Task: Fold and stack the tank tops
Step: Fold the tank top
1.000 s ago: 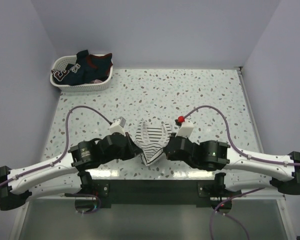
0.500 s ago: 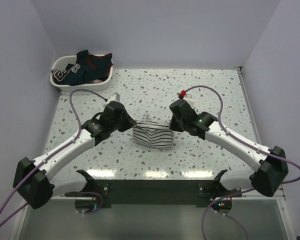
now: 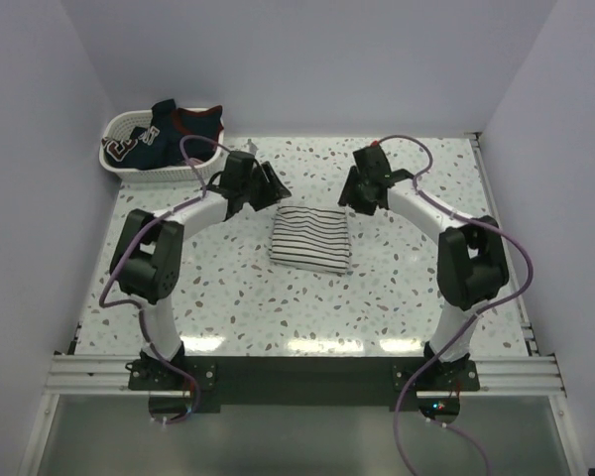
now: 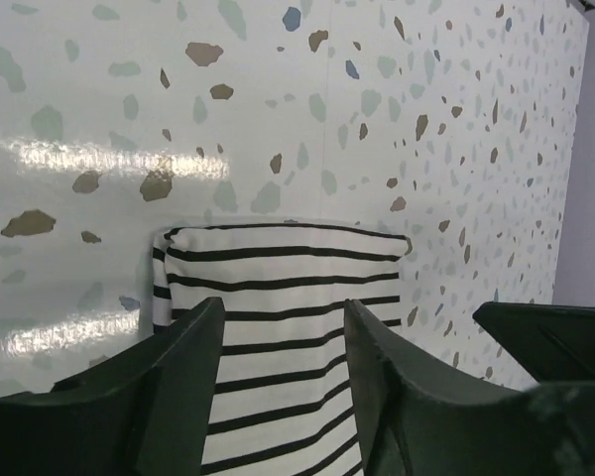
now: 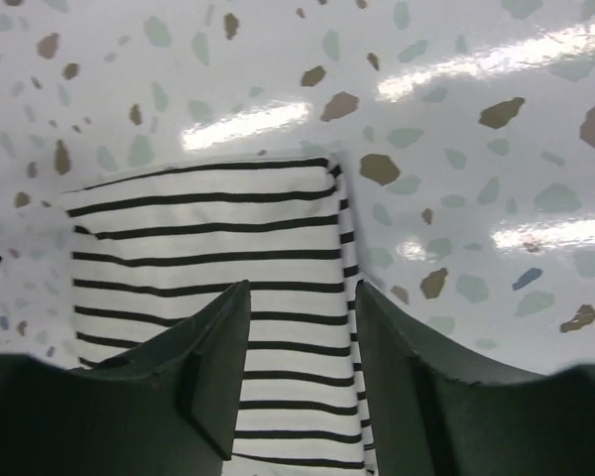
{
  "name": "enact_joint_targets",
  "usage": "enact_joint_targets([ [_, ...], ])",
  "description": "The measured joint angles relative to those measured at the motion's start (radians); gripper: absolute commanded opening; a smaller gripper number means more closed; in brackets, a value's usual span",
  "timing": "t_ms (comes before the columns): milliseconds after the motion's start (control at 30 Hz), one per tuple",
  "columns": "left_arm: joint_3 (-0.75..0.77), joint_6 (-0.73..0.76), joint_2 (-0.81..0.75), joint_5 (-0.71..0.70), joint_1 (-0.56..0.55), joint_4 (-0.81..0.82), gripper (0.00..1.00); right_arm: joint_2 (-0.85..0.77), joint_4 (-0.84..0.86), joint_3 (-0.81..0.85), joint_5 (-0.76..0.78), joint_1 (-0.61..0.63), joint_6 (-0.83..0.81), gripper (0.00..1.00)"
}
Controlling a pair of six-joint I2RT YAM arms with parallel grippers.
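Two tops show. At the far left corner of the table (image 3: 416, 288) a white basket (image 3: 119, 159) holds the navy top (image 3: 174, 129), bunched, not folded; red trim shows. Whether other tops lie under it I cannot tell.

Left gripper (image 4: 283, 332): jaws apart, nothing between them, hanging over the left part of the far edge of the striped top (image 3: 310, 241). Not touching the cloth as far as the wrist view shows.

Striped top: folded to a neat rectangle, flat in the middle of the table, well apart from the basket. Edges look squared, with a layer peeking out at its left side.

Right gripper (image 5: 299, 307): also parted and empty, over the right part of the same far edge, cloth lying free below it.

Judgement: striped top is done as the base of the stack; navy one not yet started.

Risks:
- A finger dipping low while pulling off could snag the far edge and flip the fold open.
- Grabbing the navy top by one bunched spot may drag the light basket along or tip it.
- Folding the navy top too near the striped one could push or rumple it.
- Dropping it off-centre gives a skewed stack; soft cloth slides easily on this glossy table.
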Motion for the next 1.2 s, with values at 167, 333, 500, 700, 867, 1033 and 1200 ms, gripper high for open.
enact_joint_targets([
  [167,0.010,0.031,0.036,0.064,0.043,0.031,0.56,0.024,-0.018,0.000,0.009,-0.037,-0.014,0.57],
  [333,-0.016,0.039,-0.061,0.044,0.040,0.024,0.40,-0.033,-0.013,-0.025,0.018,0.001,-0.016,0.54],
  [500,-0.093,0.028,-0.196,-0.007,-0.063,0.024,0.19,-0.097,0.030,-0.105,0.034,0.151,0.014,0.48],
  [700,-0.251,-0.016,-0.220,-0.036,-0.177,0.048,0.05,-0.081,0.102,-0.227,0.029,0.274,0.070,0.46],
  [867,-0.376,-0.047,-0.145,-0.066,-0.161,0.058,0.00,-0.054,0.179,-0.371,0.027,0.267,0.125,0.46],
  [1033,-0.440,-0.087,-0.133,-0.071,-0.166,0.137,0.00,-0.077,0.264,-0.425,0.033,0.265,0.155,0.46],
  [1200,-0.454,-0.103,-0.136,-0.097,-0.187,0.168,0.00,-0.088,0.286,-0.443,0.036,0.265,0.169,0.46],
])
